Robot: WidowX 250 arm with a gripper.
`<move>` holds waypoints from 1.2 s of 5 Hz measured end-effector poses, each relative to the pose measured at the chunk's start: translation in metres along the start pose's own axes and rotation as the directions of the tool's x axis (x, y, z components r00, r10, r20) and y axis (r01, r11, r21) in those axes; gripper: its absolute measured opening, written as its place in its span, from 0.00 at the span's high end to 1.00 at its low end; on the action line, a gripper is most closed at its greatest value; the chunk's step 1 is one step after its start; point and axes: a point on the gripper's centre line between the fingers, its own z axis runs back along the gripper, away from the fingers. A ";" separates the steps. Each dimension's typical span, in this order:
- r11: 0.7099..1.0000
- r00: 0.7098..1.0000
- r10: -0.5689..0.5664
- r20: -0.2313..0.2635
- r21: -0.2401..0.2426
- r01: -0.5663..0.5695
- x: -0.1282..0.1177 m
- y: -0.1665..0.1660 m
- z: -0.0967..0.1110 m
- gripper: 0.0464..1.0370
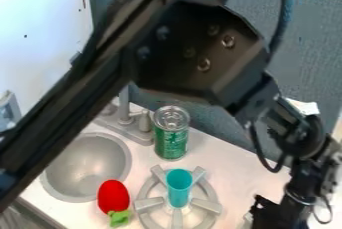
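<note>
Camera view: the black hand (272,215) is seen at the lower right by the counter (230,173), its opening and any hold impossible to tell, while the teal cup (179,190), long axis upright, is set on the gray burner (148,203), picture-left of the hand.

White counter (232,174) bears green can (171,142), red-and-green toy (113,197), gray burner (177,218).

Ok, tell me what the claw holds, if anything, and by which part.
Cannot be told: the claw runs off the bottom edge. The turquoise cup and green can stand clear of it.
</note>
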 end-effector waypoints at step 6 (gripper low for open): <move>0.921 0.940 0.331 0.082 0.189 -0.340 -0.138 0.096 0.062 0.04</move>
